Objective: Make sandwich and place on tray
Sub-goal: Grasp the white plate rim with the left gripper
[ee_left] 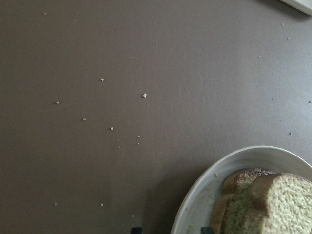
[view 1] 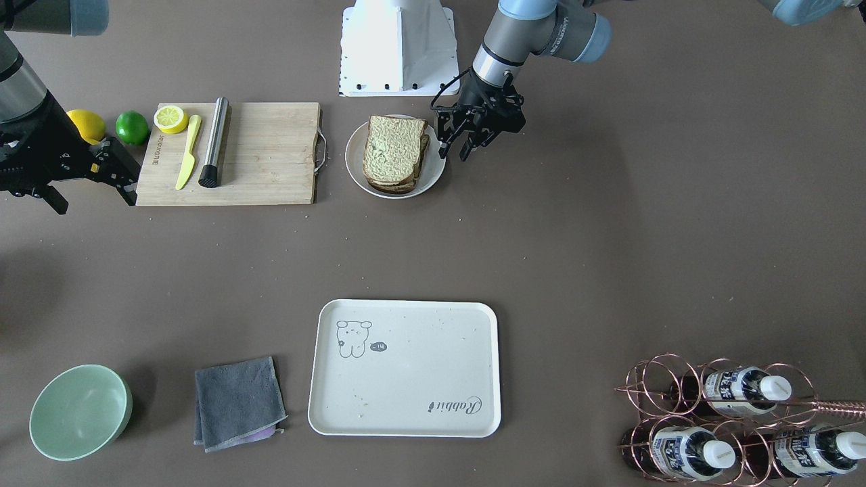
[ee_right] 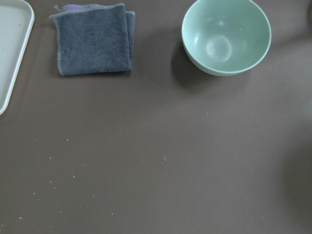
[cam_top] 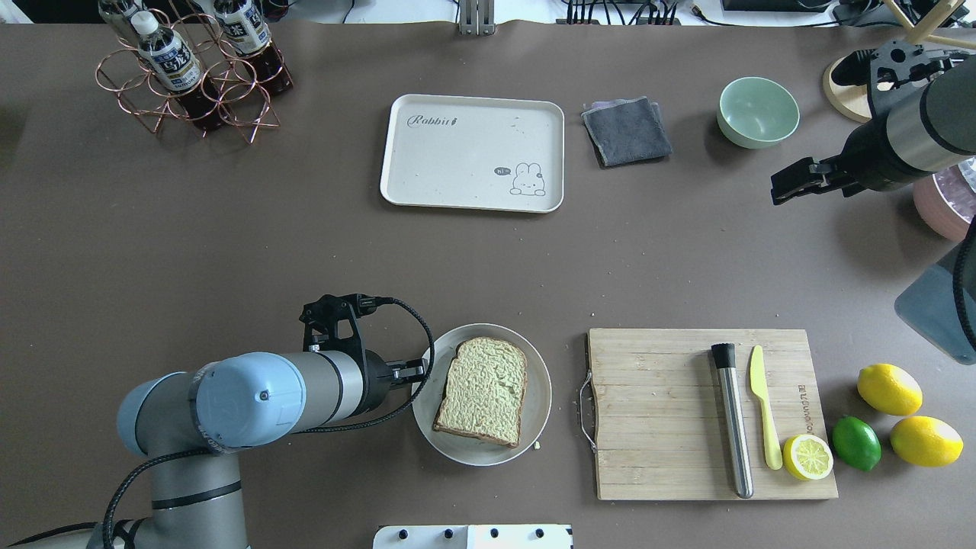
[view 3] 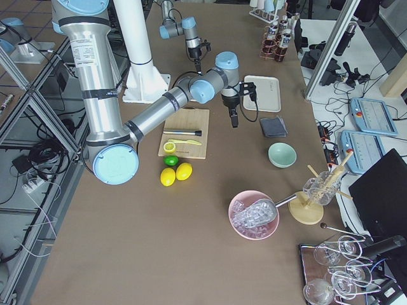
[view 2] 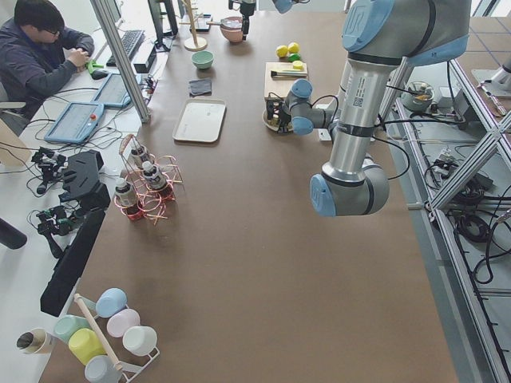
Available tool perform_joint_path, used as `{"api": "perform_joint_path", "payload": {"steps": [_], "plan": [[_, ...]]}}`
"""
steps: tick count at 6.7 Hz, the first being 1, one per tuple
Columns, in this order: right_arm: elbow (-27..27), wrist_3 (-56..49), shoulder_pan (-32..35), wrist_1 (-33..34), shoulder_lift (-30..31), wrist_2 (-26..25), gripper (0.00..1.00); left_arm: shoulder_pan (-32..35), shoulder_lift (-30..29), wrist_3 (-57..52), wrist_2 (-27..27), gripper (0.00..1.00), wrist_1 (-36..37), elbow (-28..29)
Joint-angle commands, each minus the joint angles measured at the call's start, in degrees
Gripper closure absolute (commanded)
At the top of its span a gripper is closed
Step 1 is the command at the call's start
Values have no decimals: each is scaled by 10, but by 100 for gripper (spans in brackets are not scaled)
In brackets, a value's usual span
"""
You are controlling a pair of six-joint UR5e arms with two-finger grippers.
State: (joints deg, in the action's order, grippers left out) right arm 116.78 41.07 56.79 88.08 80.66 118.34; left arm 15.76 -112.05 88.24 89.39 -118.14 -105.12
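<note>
The sandwich [view 1: 392, 150] lies on a round white plate [view 1: 354, 162]: pale greenish bread slices stacked, with no egg showing between them. It also shows in the overhead view [cam_top: 482, 389] and the left wrist view [ee_left: 265, 204]. My left gripper [view 1: 454, 150] is open and empty, pointing down just beside the plate's rim and apart from the bread. The cream tray [view 1: 406, 379] with the rabbit drawing lies bare across the table [cam_top: 457, 152]. My right gripper [view 1: 93, 197] is open and empty, hovering past the cutting board's end, far from the sandwich.
A wooden cutting board [view 1: 270, 155] holds a lemon half [view 1: 170, 118], a yellow knife [view 1: 188, 152] and a steel rod [view 1: 214, 142]. A lemon and a lime [view 1: 132, 127] lie beside it. A green bowl [view 1: 80, 411], a grey cloth [view 1: 237, 402] and a copper bottle rack [view 1: 737, 419] flank the tray.
</note>
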Motion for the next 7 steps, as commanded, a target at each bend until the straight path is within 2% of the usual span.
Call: {"api": "perform_joint_path", "payload": {"steps": [1,5,7], "plan": [[-3,0,0,-1,0,0,0,-12,-4,0,-6,50,-1,9],[-9,0,-1,-1,-5,0,0,-20,-9,-1,-8,50,-1,17],[-10,0,0,-1,-6,0,0,-20,-9,-2,-7,66,-1,17]]}}
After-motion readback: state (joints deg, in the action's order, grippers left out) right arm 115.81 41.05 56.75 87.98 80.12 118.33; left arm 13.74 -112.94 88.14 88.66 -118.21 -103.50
